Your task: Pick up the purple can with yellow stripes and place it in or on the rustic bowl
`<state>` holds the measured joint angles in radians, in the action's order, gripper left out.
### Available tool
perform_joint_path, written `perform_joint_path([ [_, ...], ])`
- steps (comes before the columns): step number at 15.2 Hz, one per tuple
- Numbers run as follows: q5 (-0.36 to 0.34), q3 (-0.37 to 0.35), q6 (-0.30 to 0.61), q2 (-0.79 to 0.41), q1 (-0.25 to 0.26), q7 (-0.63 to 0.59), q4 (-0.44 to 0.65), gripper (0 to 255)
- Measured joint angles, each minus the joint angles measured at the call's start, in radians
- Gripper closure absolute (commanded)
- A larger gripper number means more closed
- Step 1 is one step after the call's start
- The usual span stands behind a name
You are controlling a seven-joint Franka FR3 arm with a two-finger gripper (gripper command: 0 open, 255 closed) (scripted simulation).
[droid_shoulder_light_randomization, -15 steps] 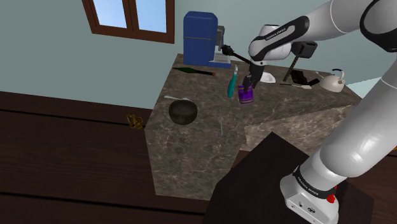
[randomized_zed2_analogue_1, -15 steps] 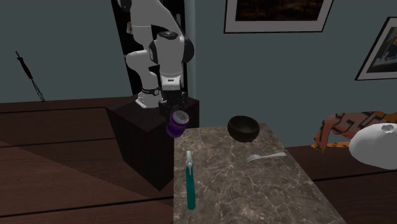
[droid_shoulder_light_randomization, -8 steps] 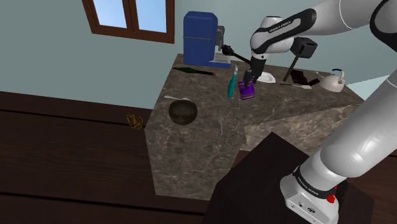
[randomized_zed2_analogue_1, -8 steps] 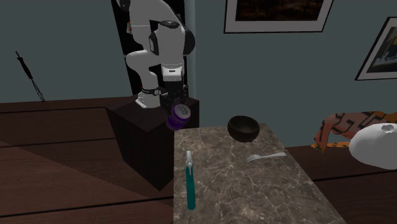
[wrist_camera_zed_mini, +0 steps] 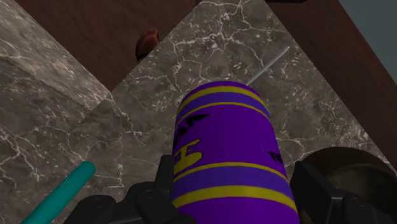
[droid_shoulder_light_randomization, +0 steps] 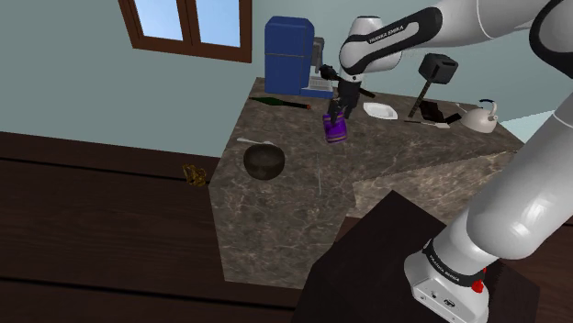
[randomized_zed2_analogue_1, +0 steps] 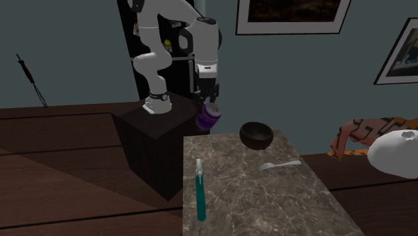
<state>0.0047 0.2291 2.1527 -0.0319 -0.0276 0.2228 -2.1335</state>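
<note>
The purple can with yellow stripes (droid_shoulder_light_randomization: pixel 336 128) (randomized_zed2_analogue_1: pixel 207 119) (wrist_camera_zed_mini: pixel 229 159) hangs tilted in the air above the marble counter, clasped in my black gripper (droid_shoulder_light_randomization: pixel 338 112) (randomized_zed2_analogue_1: pixel 208 107) (wrist_camera_zed_mini: pixel 229 200), which is shut on it. The dark rounded bowl (droid_shoulder_light_randomization: pixel 264 161) (randomized_zed2_analogue_1: pixel 256 135) rests on the counter; in the shoulder view it lies down and to the left of the can, and in the second exterior view to the can's right. In the wrist view the bowl's rim (wrist_camera_zed_mini: pixel 343 168) shows beside one finger.
A teal pen-like tool (randomized_zed2_analogue_1: pixel 199 191) (wrist_camera_zed_mini: pixel 60 191) and a fork (randomized_zed2_analogue_1: pixel 279 165) lie on the counter (droid_shoulder_light_randomization: pixel 303 216). At the far end stand a blue machine (droid_shoulder_light_randomization: pixel 292 55), a white dish (droid_shoulder_light_randomization: pixel 379 111) and a kettle (droid_shoulder_light_randomization: pixel 481 116). The stand (droid_shoulder_light_randomization: pixel 386 266) is at lower right.
The arm has lifted the can off the counter and swung it leftward in the shoulder view, toward the bowl. The grip on the can has held.
</note>
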Motion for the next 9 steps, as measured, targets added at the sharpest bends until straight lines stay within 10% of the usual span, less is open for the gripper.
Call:
perform_joint_path([
  [9,0.017,-0.090,-0.058,-0.114,0.103,-0.186,0.171,255],
])
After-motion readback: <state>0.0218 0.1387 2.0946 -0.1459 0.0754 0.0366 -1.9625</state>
